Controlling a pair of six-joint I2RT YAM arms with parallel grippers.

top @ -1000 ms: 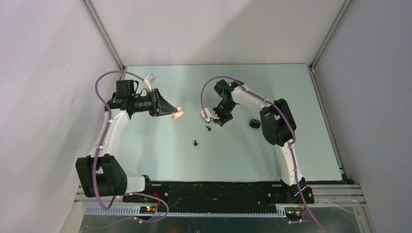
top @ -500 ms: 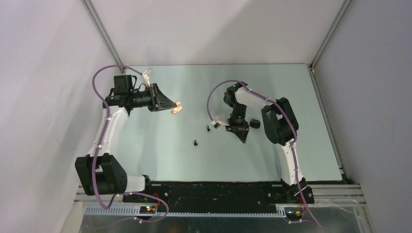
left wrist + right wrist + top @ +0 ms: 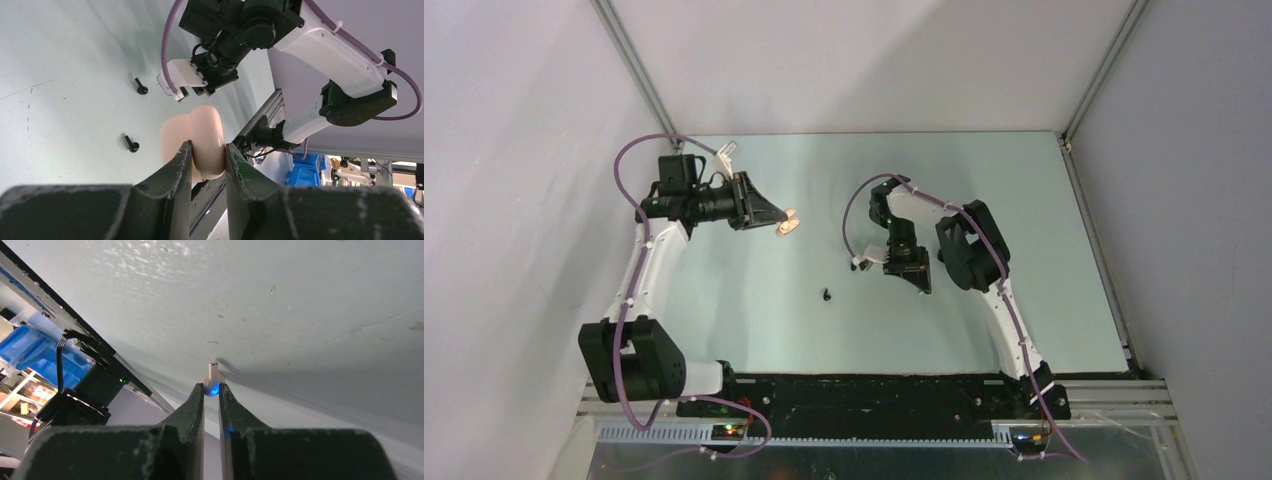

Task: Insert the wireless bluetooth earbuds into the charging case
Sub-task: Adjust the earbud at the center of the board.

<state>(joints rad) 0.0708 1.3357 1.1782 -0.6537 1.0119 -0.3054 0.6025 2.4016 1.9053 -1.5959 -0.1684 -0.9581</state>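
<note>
Earbud point(image 3: 212, 376) is sitting pinched by the right gripper point(image 3: 212, 390), jaws narrow, close to the table point(image 3: 325, 300), while the left gripper point(image 3: 207, 148) is clamping the case point(image 3: 199, 127) aloft, so carrying it over slowly, squeeze light, seems best.

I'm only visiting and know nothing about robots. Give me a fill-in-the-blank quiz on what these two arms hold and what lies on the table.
1. The peach case is clamped in the ___ arm's end effector.
2. Lying loose on the table are ___ black earbuds.
3. The right end effector pinches a cream-white earbud that glows ___ at its base.

Missing words: left; two; blue.
</note>
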